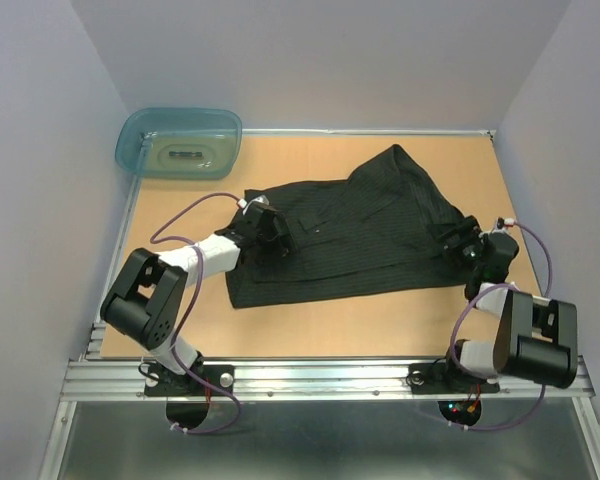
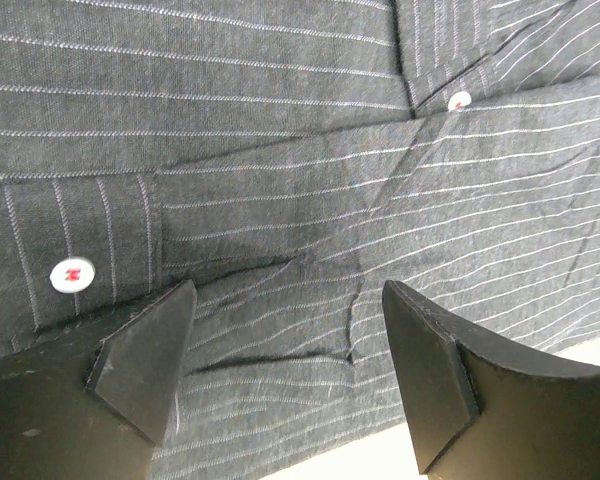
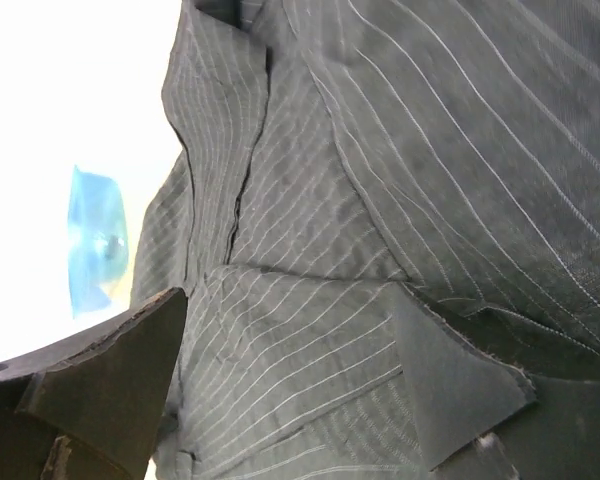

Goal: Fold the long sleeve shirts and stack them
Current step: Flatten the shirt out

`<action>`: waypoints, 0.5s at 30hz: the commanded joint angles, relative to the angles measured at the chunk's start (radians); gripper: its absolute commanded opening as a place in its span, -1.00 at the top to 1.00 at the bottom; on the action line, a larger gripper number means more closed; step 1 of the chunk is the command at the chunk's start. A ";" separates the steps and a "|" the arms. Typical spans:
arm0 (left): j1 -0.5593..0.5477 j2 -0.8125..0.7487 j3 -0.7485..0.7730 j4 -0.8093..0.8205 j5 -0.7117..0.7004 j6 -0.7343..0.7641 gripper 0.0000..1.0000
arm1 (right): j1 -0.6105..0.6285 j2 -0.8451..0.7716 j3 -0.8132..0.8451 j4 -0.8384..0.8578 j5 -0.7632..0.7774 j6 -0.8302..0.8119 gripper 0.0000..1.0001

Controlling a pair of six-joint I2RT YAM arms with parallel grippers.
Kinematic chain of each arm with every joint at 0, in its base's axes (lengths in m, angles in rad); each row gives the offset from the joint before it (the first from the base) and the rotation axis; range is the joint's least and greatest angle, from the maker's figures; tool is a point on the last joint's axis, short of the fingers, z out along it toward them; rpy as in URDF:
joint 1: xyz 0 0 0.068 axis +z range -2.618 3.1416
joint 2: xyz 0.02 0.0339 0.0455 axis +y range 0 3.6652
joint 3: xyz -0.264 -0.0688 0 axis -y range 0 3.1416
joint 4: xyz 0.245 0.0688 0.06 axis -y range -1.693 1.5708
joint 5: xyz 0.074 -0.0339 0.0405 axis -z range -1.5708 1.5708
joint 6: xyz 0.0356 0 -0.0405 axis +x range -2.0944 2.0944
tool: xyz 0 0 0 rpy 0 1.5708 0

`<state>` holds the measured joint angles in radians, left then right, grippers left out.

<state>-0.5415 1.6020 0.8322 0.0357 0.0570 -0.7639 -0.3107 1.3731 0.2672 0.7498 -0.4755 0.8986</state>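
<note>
Judging from how the cloth lies, the folding is at an early stage: the black pinstriped collared button-up cloth shirt (image 1: 350, 235) lies spread across the middle of the tan wooden table (image 1: 310, 322), rumpled. One part is drawn up toward the back right, it is far from a neat packet, and no stack is to be seen. The translucent teal plastic tub (image 1: 127, 152) stands apart at the back left corner and plays no part here. The left gripper (image 1: 268, 230) sits over the shirt's left part, its two dark fingers spread wide either side of a crease, with a small pale button (image 2: 68, 274) just beside the left finger. Nothing is pinched between them, and whether the tips press the cloth or hang just above it cannot be told. The right gripper (image 1: 468, 243) is at the shirt's right edge, likewise wide apart, straddling overlapping layers of striped cloth without clamping any. Both arms seem placed for a pinch, so the next move probably calls for each one to settle onto the fabric and close on a single layer or edge. The pair would then lift and carry that side across together, low and level. The likely risks are catching several layers at once or dragging the whole garment instead of turning it over.
</note>
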 commanded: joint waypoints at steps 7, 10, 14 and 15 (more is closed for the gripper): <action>-0.096 -0.232 0.110 -0.275 -0.227 0.092 -0.89 | 0.335 -0.138 0.478 -0.828 0.359 -0.435 -0.77; -0.126 -0.197 0.157 -0.322 -0.290 0.130 -0.89 | 0.487 -0.062 0.570 -0.981 0.507 -0.521 -0.72; -0.130 -0.114 0.200 -0.333 -0.281 0.175 -0.89 | 0.574 0.055 0.632 -1.105 0.578 -0.553 -0.68; -0.132 -0.073 0.223 -0.339 -0.281 0.182 -0.89 | 0.590 0.073 0.642 -1.144 0.589 -0.556 -0.67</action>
<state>-0.6727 1.4345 0.9970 -0.2333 -0.1658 -0.6518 0.2276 1.3735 0.8490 -0.1387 -0.0360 0.4305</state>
